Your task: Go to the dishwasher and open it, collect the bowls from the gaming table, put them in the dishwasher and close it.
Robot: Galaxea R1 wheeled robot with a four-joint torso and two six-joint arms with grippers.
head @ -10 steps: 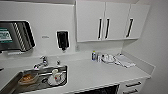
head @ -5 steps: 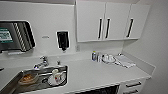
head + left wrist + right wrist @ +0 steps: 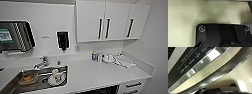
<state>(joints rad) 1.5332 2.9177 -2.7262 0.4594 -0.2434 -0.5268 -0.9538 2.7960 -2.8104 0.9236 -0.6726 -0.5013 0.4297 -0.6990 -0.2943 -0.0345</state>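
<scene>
Kitchenette counter seen from my head camera, and across the last second nothing in it has shifted, so my base and head look parked. At far left a dark wall appliance [image 3: 15, 36] hangs over a steel sink [image 3: 65, 75] holding dishes, with a tap [image 3: 42, 62] behind it. Moving right, a black soap dispenser [image 3: 63, 40] sits on the wall, then white upper cabinets [image 3: 90, 21] with dark handles. Below them small bottles [image 3: 94, 56] stand beside a folded cloth [image 3: 125, 61] on the white counter [image 3: 95, 72]. A dark gap [image 3: 100, 90] shows under the counter's front edge, left of white drawers [image 3: 132, 85]. My left claw [image 3: 218, 45] hangs over pale speckled floor [image 3: 183, 25]. My right claw [image 3: 216, 91] is just beside the dishwasher [image 3: 209, 72], looking at its curved steel door edge and a black control strip [image 3: 193, 58] printed with cycle names. Released or clenched, I cannot tell for either claw. Since that strip is exposed, I judge the door is at least cracked open, and the opening step is under way. No bowls are collected yet.
</scene>
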